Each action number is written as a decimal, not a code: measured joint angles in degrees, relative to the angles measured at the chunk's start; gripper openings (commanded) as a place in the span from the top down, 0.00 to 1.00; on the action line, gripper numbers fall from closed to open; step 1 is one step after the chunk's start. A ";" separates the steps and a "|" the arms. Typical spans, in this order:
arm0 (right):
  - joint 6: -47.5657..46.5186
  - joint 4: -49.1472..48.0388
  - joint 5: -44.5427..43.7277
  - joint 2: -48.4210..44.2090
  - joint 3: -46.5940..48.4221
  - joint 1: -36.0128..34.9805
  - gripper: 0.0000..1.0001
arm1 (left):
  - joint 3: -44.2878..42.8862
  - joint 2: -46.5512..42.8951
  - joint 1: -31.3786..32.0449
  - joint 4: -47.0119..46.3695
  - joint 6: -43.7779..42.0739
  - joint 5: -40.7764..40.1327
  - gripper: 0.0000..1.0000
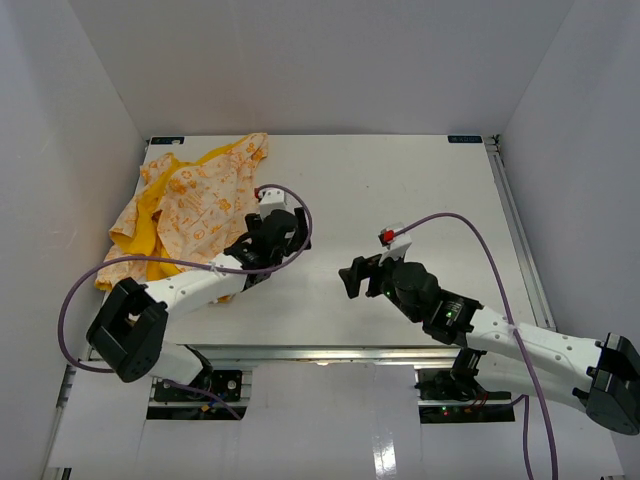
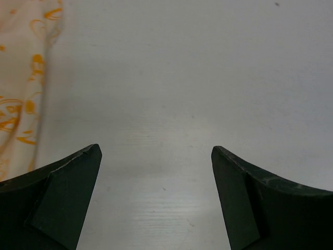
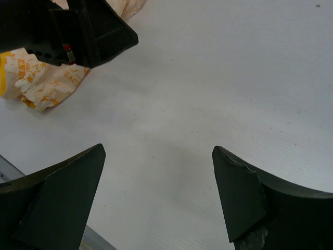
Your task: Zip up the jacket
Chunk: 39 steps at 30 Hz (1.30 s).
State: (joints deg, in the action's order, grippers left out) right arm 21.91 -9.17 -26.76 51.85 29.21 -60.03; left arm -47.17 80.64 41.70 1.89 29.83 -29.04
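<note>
1. The jacket (image 1: 190,205) lies crumpled at the upper left of the overhead frame, with yellow lining showing. I can't pick out the zipper in any view.
2. The left end effector (image 2: 156,151) has its jaws spread wide and holds nothing, just right of the fabric. The right end effector (image 3: 158,151) is also wide open and empty, over the bare surface (image 1: 420,180) at centre.
3. Risk: grabbing blind into that heap would likely pinch several layers instead of the zipper hem.
4. Risk: both arms reaching upper left could collide, as they are already near each other.
5. Only the right wrist view shows a gathered cuff behind the left arm. The left wrist view catches only a strip of printed cloth at its left margin.
</note>
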 measured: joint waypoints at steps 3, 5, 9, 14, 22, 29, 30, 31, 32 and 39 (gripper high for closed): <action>-0.34 -0.02 1.24 -0.19 0.00 0.00 0.10 | -3.14 0.70 -3.68 7.35 1.87 -4.43 0.02; -0.51 -0.01 1.95 -0.74 -0.02 0.00 0.10 | -3.84 0.68 -7.99 11.10 2.81 -5.09 0.02; -0.70 -0.08 3.92 -2.54 -0.08 0.00 0.10 | -3.85 0.88 -17.80 16.19 4.36 -5.42 0.02; -0.91 -0.68 5.48 -5.11 -0.28 0.00 0.10 | -3.88 4.80 -19.94 18.18 4.46 -7.10 0.02; -1.17 -1.32 6.30 -6.64 -0.94 0.00 0.10 | -3.03 14.20 -19.71 13.33 1.42 0.88 0.80; -1.31 -1.59 7.54 -7.99 -1.13 0.00 0.10 | -0.65 12.24 -9.47 0.10 -3.97 12.76 1.00; -1.31 -1.83 7.54 -8.29 -1.36 0.00 0.10 | -1.22 12.46 -7.46 -2.03 -4.24 15.11 1.00; -1.31 -2.02 7.50 -8.54 -1.63 0.00 0.10 | -1.99 12.88 -5.83 -4.13 -4.36 17.30 1.00; -1.31 -2.20 7.46 -8.79 -1.92 0.00 0.10 | -2.81 13.33 -4.28 -6.22 -4.45 19.46 1.00; -1.33 -3.01 5.88 -9.39 -3.14 0.00 0.10 | -16.77 24.63 3.14 -14.31 -4.45 29.36 1.00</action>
State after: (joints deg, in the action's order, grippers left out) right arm 20.58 -12.18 -20.88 42.46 26.08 -60.03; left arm -63.94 105.27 44.84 -12.42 25.38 0.32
